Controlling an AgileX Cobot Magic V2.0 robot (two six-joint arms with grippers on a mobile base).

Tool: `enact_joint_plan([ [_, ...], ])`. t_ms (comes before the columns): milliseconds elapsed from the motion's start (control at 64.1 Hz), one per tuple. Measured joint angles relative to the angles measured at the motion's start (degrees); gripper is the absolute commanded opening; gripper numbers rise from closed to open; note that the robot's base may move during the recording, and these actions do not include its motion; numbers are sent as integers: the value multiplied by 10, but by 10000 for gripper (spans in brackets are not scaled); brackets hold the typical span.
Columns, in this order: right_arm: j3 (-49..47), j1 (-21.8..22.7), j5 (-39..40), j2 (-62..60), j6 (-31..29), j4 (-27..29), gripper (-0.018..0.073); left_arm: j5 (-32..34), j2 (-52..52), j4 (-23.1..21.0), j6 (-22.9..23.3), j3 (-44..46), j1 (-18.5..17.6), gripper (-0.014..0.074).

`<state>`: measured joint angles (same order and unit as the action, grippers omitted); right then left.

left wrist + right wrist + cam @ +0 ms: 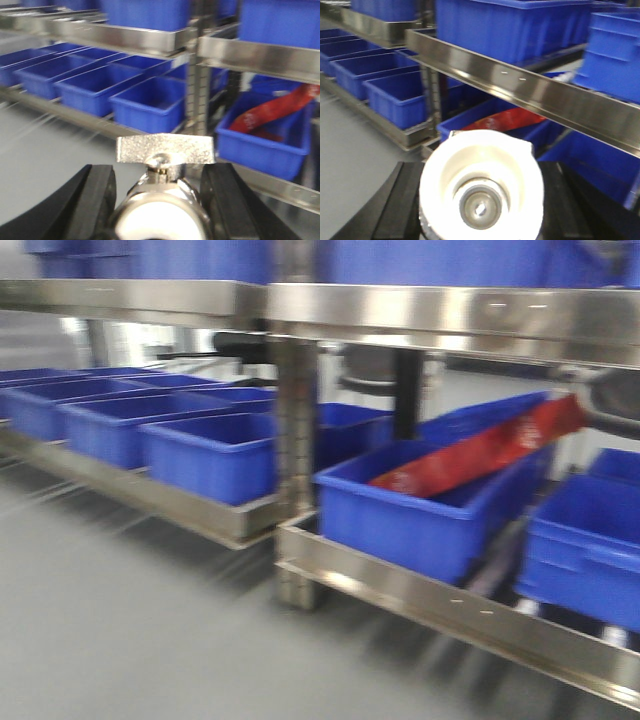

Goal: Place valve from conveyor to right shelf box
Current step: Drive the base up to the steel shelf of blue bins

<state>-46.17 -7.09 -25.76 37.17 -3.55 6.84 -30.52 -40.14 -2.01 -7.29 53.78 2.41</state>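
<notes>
In the left wrist view a silver valve (165,160), with a flat butterfly handle on top and a white cap facing the camera, sits between the black fingers of my left gripper (160,200), which is shut on it. The right wrist view shows another valve (481,187) end-on, its white cap with a grey centre filling the gap of my right gripper (480,200), also shut on it. Both grippers face a steel shelf (420,600) of blue boxes. The conveyor is out of view. Neither gripper appears in the front view.
A blue box (430,510) on the right shelf section holds a red packet (480,455). More blue boxes (200,440) line the left section. A steel upright post (296,440) divides the sections, under an upper shelf rail (450,315). Grey floor (120,630) lies in front.
</notes>
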Motion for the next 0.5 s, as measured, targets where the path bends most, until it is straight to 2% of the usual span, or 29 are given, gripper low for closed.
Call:
enact_joint_plan([
  [499,0,0,0,0,0,0,-162,0,0,0,0,0,0,-111],
])
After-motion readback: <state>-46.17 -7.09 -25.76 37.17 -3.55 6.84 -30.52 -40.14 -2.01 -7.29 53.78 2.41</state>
